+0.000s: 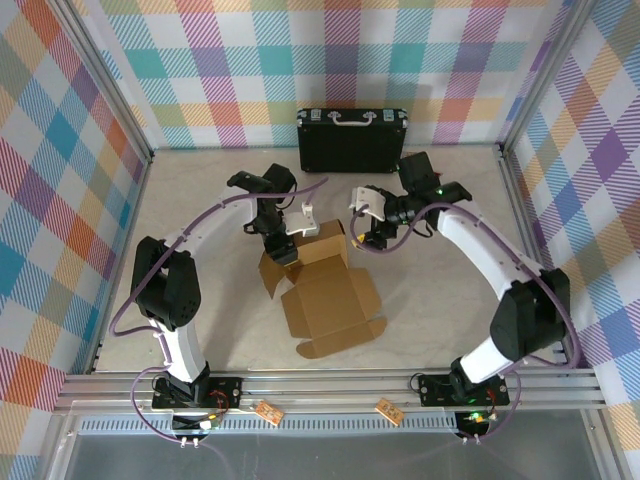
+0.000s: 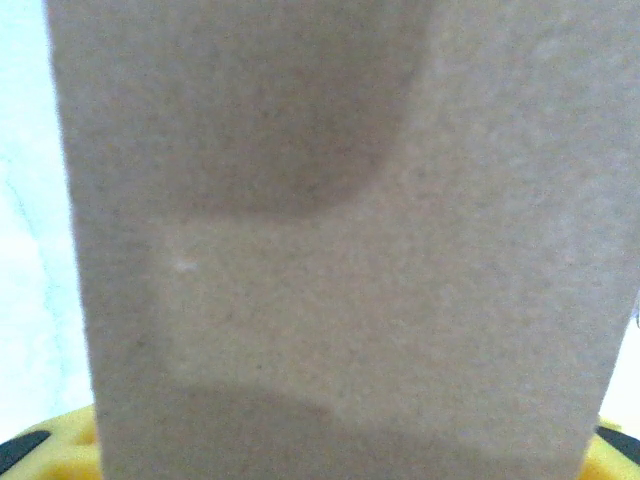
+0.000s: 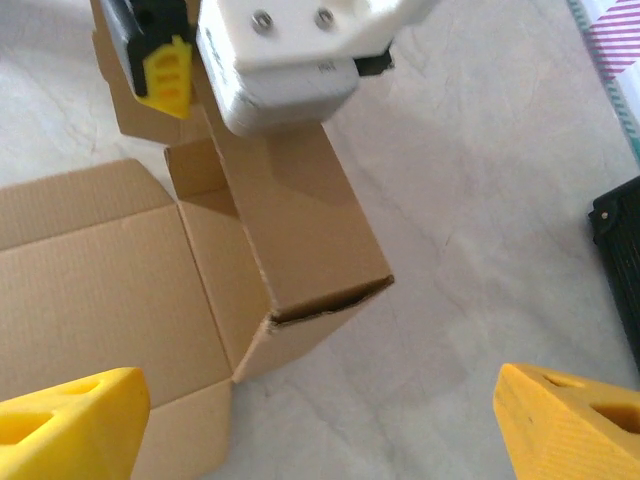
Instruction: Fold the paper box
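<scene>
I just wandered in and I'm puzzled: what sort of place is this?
Probably a robot test cell: a white-and-black left arm and right arm bolted to a silver aluminium rail, pastel plaid wall panels, and a brown corrugated cardboard box.

Pastel plaid walls (image 1: 330, 50) rise behind and either side of the black case (image 1: 352, 140) (silver-handled), which stands on a pale table (image 1: 190, 210).

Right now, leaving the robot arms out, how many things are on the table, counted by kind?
cardboard box: 1
black case: 1
total: 2
</scene>
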Controlling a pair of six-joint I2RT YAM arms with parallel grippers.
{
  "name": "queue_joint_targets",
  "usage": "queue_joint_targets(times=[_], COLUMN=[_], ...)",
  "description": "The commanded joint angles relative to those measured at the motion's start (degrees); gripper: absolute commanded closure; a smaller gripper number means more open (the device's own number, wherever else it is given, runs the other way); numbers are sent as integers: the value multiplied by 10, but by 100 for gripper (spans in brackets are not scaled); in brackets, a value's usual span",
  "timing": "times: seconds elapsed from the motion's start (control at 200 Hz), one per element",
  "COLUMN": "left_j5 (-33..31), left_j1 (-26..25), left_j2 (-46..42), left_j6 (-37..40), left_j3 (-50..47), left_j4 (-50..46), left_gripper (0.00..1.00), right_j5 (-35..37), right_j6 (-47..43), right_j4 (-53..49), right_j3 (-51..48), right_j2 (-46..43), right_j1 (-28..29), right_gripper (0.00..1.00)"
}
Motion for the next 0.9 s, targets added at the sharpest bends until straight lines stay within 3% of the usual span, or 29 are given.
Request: queue_joint_targets(times=[0.0,0.21,0.59,0.895], left_j5=[29,19,9,13], left_j1=[1,-2,-8,-10], left_j2=[-2,-4,-7,-11], left_j6=[18,20,47,59], left_j3=[15,18,19,13], left_j4=[-22,-13,-17,-8], left_gripper=[48,48,47,46], right_j5=[-19,-23,-39,-98], right_j6=[-75,-89,-103,-105], right_j4=[-88,-53,-89,-128], right_j3=[34,20,76,86], right_j2=[30,44,79,119], right_j1=[2,-1,-2,13], right_gripper=[11,10,9,9])
